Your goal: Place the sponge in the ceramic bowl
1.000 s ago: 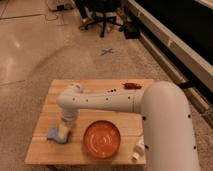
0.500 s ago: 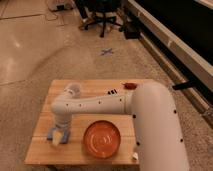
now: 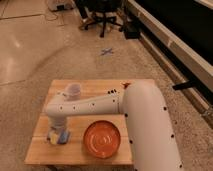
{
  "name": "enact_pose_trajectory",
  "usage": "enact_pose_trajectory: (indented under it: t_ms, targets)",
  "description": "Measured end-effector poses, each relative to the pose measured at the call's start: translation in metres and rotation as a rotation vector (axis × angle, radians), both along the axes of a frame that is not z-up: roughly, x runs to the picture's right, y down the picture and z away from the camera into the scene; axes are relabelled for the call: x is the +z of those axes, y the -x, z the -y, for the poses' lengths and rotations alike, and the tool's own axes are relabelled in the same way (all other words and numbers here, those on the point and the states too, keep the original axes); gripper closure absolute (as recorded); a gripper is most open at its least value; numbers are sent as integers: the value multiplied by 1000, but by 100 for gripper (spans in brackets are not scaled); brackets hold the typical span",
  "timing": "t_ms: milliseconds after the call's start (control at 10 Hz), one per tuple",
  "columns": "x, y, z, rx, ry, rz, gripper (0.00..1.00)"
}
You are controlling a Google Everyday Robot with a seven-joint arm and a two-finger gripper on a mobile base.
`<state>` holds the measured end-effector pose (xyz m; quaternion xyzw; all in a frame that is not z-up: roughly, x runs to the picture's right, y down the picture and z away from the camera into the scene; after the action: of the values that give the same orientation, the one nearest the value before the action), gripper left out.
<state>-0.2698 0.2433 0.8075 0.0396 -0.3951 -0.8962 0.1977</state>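
Note:
The ceramic bowl, orange-red with concentric rings, sits near the front edge of the wooden table. The light-blue sponge lies to the bowl's left on the table's front left part. My white arm reaches across the table and bends down there; the gripper is right over the sponge, touching or just above it. Most of the sponge is covered by the gripper.
A small translucent white cup stands at the table's back left. A small dark-red object lies at the back right edge. Beyond the table are speckled floor, an office chair and a long dark counter at right.
The arm has swung left and lowered. The gripper has come down from above the sponge to sit on it. Bowl and cup have not moved.

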Motion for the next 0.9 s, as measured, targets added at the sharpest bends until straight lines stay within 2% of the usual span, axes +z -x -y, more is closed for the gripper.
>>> enact_pose_trajectory:
  t_ms: [400, 500, 700, 900]
  targets:
    - [-3, -11, 20, 13, -74, -26, 92]
    - [-4, -17, 29, 21, -89, -34, 98]
    - [-9, -38, 58, 51, -117, -69, 100]
    - [-11, -62, 86, 77, -122, -103, 100]
